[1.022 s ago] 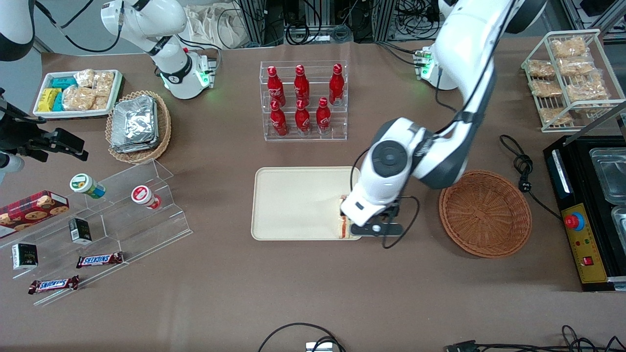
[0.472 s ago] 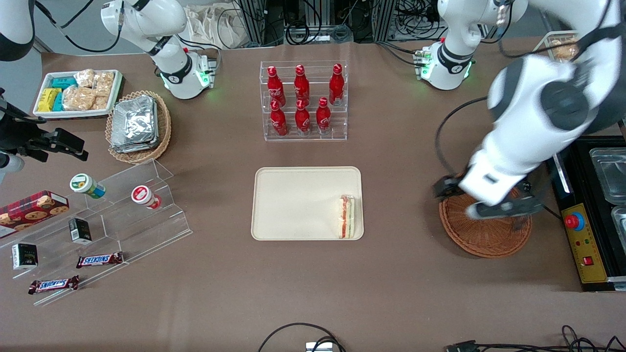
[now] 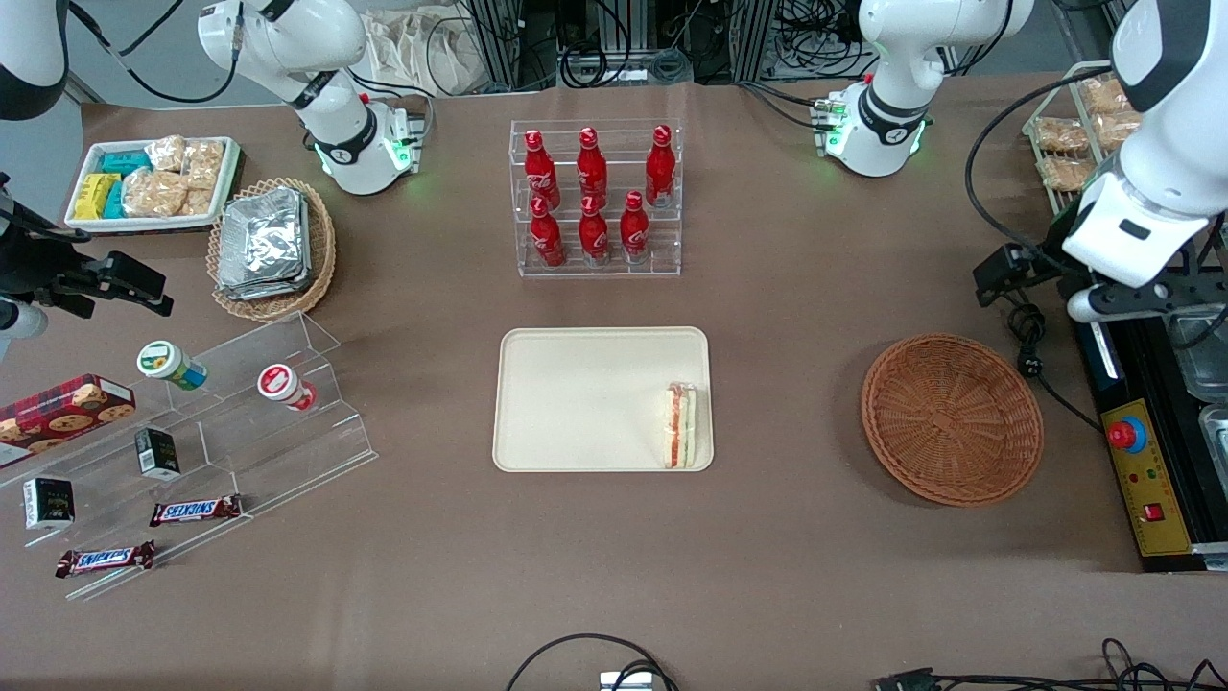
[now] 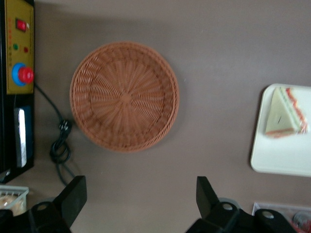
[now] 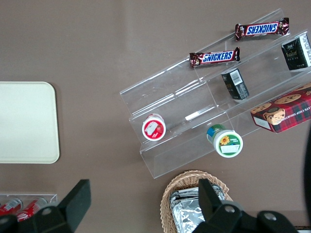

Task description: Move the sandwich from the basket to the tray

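Observation:
The sandwich lies on the cream tray, at the tray's end nearest the basket, red and green filling showing. It also shows in the left wrist view on the tray's corner. The reddish-brown wicker basket holds nothing; the left wrist view shows it from above. My left gripper hangs high over the edge of the black machine, farther from the front camera than the basket. Its fingers are wide apart and hold nothing.
A black machine with a red button and a coiled cable lie beside the basket. A wire rack of bagged snacks stands close to the arm. A rack of red bottles stands farther from the front camera than the tray.
My gripper left the sandwich on the tray, rose and swung over the basket to the black machine at the working arm's end. The sandwich stays still.

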Controlling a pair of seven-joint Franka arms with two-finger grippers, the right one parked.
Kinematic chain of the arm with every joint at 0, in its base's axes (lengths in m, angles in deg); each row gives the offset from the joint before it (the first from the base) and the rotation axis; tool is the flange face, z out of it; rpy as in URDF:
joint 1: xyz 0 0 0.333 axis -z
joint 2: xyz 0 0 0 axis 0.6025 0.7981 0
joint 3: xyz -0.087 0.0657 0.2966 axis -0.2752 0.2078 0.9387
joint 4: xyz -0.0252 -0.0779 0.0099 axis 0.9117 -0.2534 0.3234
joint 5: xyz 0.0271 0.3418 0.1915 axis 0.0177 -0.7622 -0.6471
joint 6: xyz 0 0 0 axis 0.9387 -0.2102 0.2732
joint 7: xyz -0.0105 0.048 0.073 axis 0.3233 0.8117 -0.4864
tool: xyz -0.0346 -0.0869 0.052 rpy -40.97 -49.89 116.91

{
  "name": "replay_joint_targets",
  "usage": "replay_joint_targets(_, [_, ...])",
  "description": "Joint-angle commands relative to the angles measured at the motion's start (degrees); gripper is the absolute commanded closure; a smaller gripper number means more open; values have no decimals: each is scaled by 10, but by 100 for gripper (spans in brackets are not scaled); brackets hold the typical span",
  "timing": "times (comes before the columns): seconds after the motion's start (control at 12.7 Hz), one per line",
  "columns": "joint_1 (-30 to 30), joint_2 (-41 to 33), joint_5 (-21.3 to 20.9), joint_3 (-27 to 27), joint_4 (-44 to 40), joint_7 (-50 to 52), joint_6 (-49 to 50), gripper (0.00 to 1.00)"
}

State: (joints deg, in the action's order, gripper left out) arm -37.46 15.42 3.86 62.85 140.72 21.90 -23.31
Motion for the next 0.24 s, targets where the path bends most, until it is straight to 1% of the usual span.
replay_joint_targets(0.0, [-9, -24, 8, -6, 17, -26, 24, 0])
replay_joint_targets(0.16, [-9, -23, 8, -4, 16, -34, 30, 0])
